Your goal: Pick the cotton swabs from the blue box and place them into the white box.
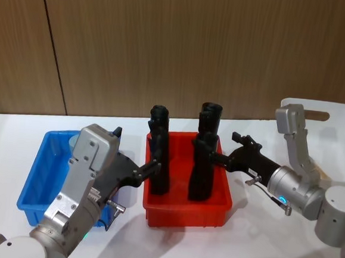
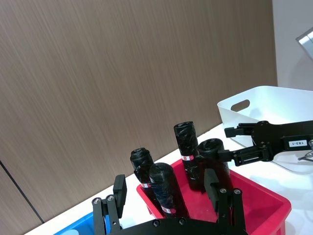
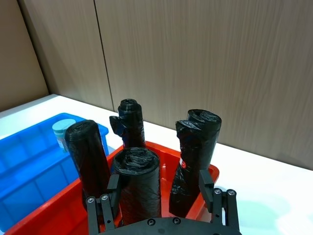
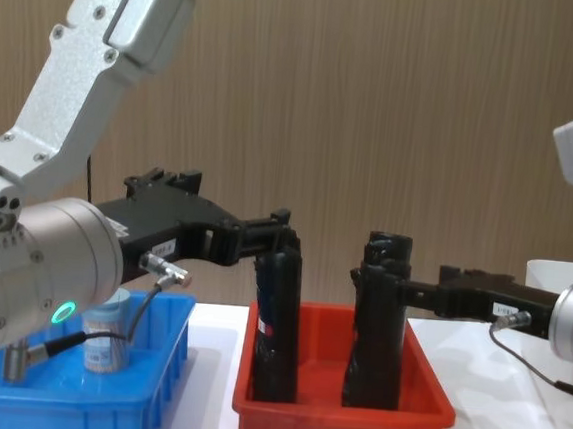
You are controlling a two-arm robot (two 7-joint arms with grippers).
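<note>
Both hands over red bin, swab jar untouched.
Left hand (image 1: 153,167) and right hand (image 1: 215,158) open, empty, mid-frame by black cylinders (image 1: 160,158); cotton swabs (image 4: 105,337) sat lower left in blue box (image 1: 37,172). Risk: knocking cylinders, wrong pick. White box (image 2: 266,105) far right.

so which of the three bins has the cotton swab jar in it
The blue box, on the robot's left. A cotton swab jar with a pale lid stands inside it, while the red bin holds only tall black cylinders.

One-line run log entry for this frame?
left gripper: open, over red bin | right gripper: open, by black cylinders | cotton swabs: in blue box | white box
</note>
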